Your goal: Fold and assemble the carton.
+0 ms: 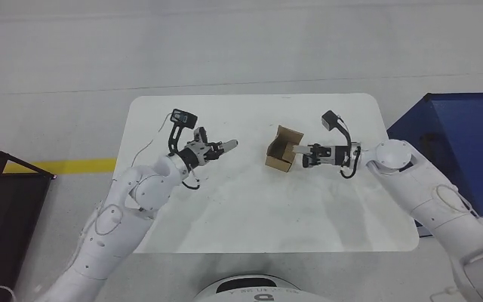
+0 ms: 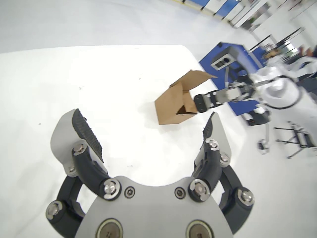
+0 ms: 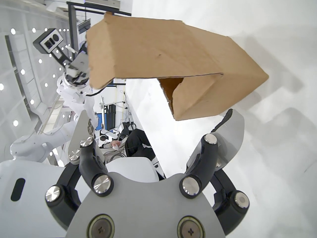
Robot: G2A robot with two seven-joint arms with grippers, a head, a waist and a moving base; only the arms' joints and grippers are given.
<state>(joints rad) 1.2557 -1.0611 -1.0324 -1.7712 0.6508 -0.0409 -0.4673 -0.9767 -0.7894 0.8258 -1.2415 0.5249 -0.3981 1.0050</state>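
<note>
A brown carton point(image 1: 284, 149) stands half-formed on the white table point(image 1: 249, 219), right of the middle, with one flap point(image 2: 195, 76) raised and an open gap at its end point(image 3: 173, 85). My right gripper point(image 1: 306, 155) is open, right at the carton's right side; its fingertips point(image 3: 229, 118) reach the box's near corner without closing on it. From the left wrist view the carton point(image 2: 173, 105) lies ahead with the right gripper point(image 2: 201, 102) against it. My left gripper point(image 1: 219, 146) is open and empty, hovering left of the carton with a gap between them.
A blue cabinet point(image 1: 445, 143) stands off the table's right edge. A dark frame point(image 1: 15, 196) sits on the floor to the left. The table's front half and far left are bare white surface.
</note>
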